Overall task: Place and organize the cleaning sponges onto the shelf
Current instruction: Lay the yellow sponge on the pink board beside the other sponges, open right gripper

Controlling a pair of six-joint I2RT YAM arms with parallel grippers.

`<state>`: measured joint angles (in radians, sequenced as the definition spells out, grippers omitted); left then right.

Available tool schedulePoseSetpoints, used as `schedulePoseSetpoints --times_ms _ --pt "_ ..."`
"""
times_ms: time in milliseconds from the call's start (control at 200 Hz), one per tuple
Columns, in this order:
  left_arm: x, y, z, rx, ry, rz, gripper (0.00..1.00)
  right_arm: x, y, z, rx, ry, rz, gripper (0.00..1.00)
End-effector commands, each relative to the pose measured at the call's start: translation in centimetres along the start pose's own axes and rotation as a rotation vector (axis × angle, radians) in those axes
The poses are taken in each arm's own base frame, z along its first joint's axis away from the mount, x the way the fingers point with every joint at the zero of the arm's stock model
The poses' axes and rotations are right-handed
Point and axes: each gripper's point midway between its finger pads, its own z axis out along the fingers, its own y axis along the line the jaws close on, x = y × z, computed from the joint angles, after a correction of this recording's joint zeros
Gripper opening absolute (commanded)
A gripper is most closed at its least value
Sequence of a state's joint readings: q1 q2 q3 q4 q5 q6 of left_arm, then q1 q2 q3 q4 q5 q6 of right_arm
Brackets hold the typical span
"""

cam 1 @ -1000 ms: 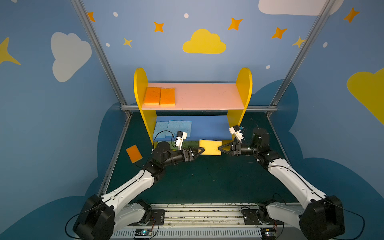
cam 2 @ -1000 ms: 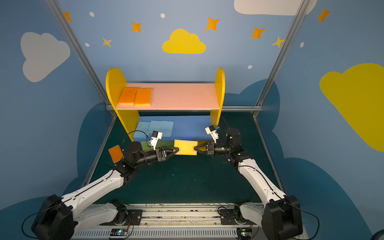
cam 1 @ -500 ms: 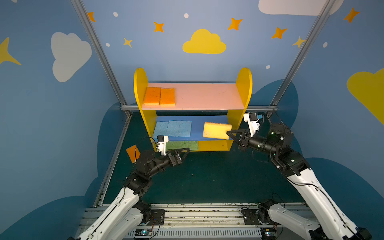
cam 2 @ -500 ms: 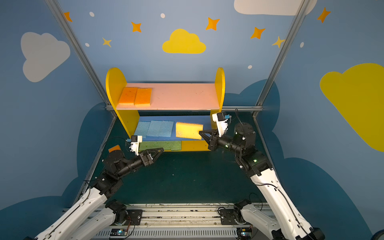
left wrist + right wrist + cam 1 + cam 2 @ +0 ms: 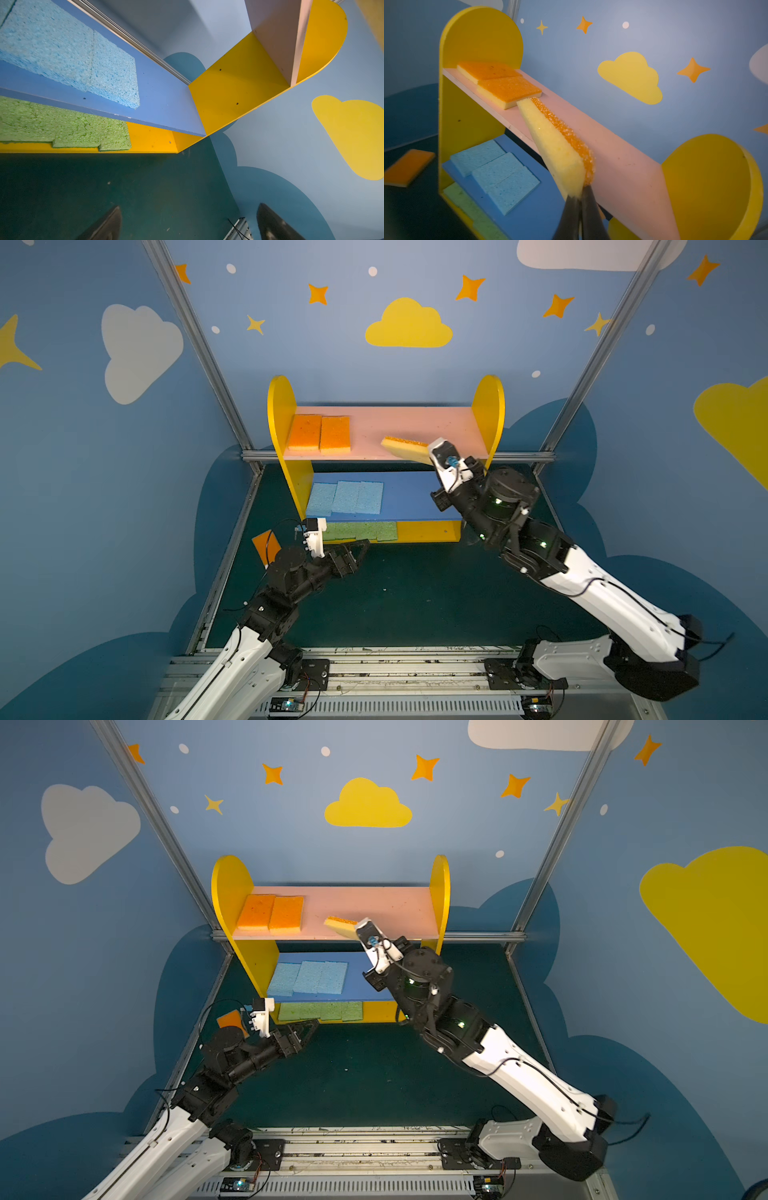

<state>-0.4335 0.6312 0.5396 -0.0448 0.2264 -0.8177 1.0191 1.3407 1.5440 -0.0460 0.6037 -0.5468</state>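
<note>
I'm operating inside a staged robot lab booth: cloud-and-star painted walls (image 5: 332, 364) are enclosing the shelf (image 5: 282, 414), aluminium posts (image 5: 198, 344) are standing beside it, and a mounting rail (image 5: 395, 666) is lying before it.

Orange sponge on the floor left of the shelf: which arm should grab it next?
Probably the left. The left gripper is open and empty, its arm right next to the orange sponge on the floor. The right gripper is shut on another orange-and-yellow sponge at the pink board.
</note>
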Motion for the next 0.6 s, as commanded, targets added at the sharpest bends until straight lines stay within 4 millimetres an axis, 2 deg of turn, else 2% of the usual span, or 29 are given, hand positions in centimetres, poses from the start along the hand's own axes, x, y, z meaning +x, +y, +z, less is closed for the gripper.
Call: schedulePoseSetpoints --times_ms 0,135,305,481,596 --pt "-0.1 0.6 -0.3 -0.025 -0.017 0.023 1.0 -2.1 -4.1 1.7 0.284 0.009 -0.187 0.0" --pt "-0.2 0.6 -0.6 -0.022 -0.032 0.033 1.0 -2.5 -2.9 4.9 0.32 0.02 -0.313 0.0" --pt "-0.1 0.9 -0.8 -0.029 -0.04 0.047 1.0 -1.5 -0.2 8.5 0.31 0.057 -0.444 0.0" --pt "0.2 1.5 -0.9 -0.036 -0.048 0.041 1.0 -0.2 2.4 10.6 0.228 0.096 -0.444 0.0" --pt "0.4 1.8 -0.9 -0.035 -0.05 0.036 1.0 0.3 4.1 10.9 0.127 0.115 -0.382 0.0"
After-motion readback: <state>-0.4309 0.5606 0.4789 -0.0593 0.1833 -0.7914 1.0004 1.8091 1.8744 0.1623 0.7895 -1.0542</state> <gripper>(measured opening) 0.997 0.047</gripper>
